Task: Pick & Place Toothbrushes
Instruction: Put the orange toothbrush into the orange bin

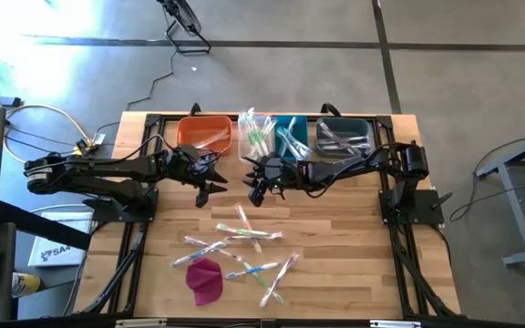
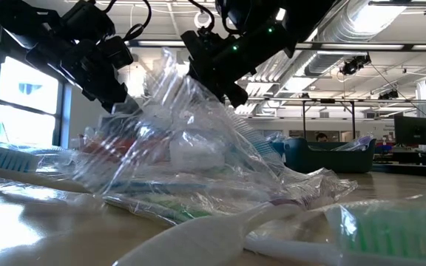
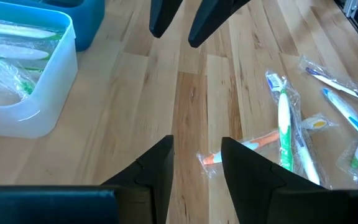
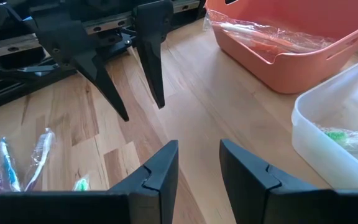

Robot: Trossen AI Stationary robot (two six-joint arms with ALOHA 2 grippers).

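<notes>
While facing each other mid-table, left tool and right tool hover released, empty.

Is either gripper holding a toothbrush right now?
No, the left gripper and right gripper both show bare wood between their open fingers.

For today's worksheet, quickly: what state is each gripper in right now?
Left gripper: open, holding nothing, above bare table.
Right gripper: open, holding nothing, facing the left one.
</notes>
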